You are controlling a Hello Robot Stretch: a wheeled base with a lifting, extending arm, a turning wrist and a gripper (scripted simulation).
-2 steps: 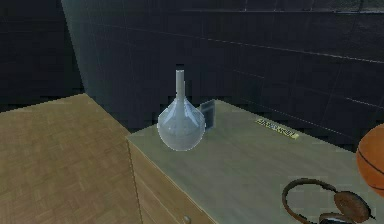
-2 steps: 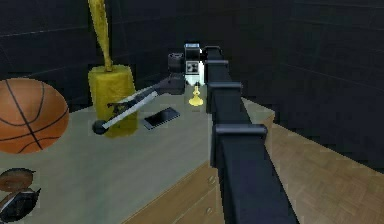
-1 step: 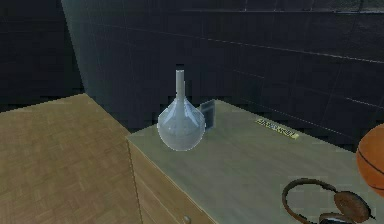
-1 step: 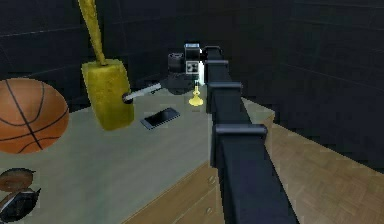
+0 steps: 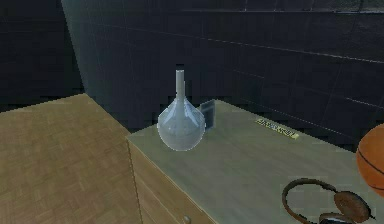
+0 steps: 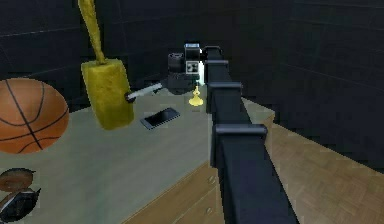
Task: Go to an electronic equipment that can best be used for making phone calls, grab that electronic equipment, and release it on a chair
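A flat dark slab with a pale rim, shaped like a phone [image 6: 160, 118], lies on the pale wooden tabletop [image 6: 110, 160] in the arm side view. The arm [image 6: 235, 140] rises from the bottom edge and reaches out over the table's far end. At its tip sits the gripper [image 6: 181, 72], a dark body beside a white square, up and to the right of the phone. I cannot tell whether the gripper holds anything.
On the same top are a yellow block with a tall stalk [image 6: 106, 92], a basketball [image 6: 30, 115], headphones [image 6: 20, 190], a grey stick [image 6: 146, 92] and a small gold object [image 6: 197, 97]. The forward view shows a glass flask [image 5: 181, 122], a dark upright slab [image 5: 208, 112], headphones [image 5: 325, 200] and dark tiled walls.
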